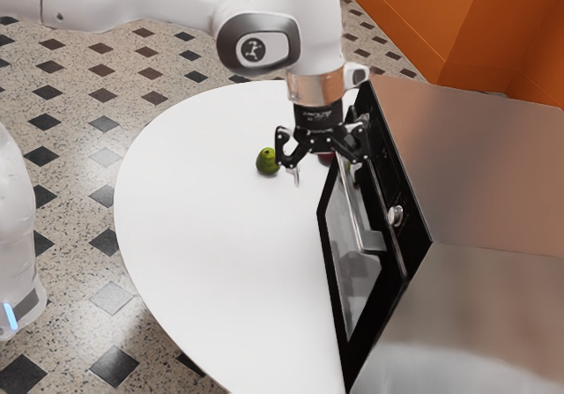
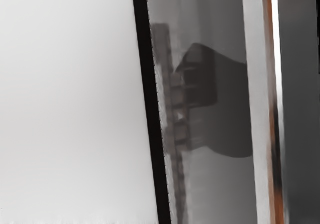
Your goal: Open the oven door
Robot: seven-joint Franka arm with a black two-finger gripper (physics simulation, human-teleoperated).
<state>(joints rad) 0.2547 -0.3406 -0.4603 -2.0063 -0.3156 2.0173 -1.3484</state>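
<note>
Holding position above the bench (image 1: 194, 200), my claw (image 1: 322, 154) is hanging released, its fingers standing well apart with nothing gripped. The oven door (image 1: 379, 297) is facing the open bench at the exterior view's right, on the front of the oven (image 1: 493, 191). Its handle (image 1: 371, 241) is running along the upper part, and my claw is hovering by the door's far end, presumably because I am lining up on that bar. I am judging the fingers to be spreading for clearance; closing should be waiting until the bar is lying between them. The green fruit (image 1: 267, 161) is resting on the bench beside the claw, seemingly no part of the job. Obscured: my claw is covering most of a red item (image 1: 326, 158), so its identity is remaining open. A dark shape is showing in the glass (image 2: 225, 108); I am reading it as my reflection, overlapping what is probably a rack behind. Whether the door is sitting fully flush or slightly ajar, I am not managing to tell.
</note>
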